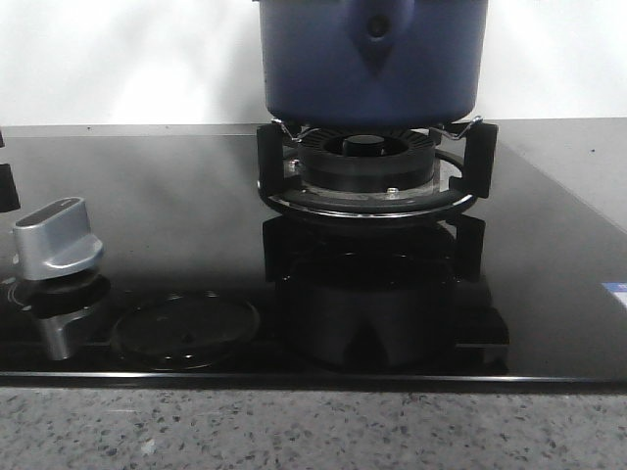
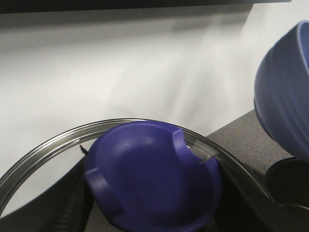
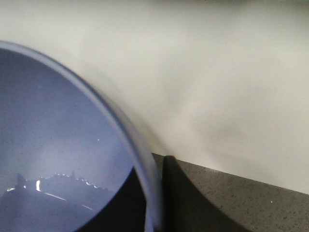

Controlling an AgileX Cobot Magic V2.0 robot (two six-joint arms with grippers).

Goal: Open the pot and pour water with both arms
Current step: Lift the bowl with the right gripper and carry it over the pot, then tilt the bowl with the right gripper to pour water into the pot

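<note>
Front view: one dark-blue pot (image 1: 372,64) sits on the single burner grate (image 1: 372,166), one silver knob (image 1: 57,238) to the left, no grippers visible. Left wrist view: one glass lid (image 2: 145,164) with a blue knob fills the frame near the pot (image 2: 285,92), likely held, jaws hidden, so keep it clear. Right wrist view: a light-blue bowl (image 3: 63,145) holds water; jaw state unclear, so tilt slowly.

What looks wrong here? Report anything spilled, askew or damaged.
Nothing stands out. The pot sits level on the burner grate, its glass lid is off, and no spill shows on the black cooktop.
</note>
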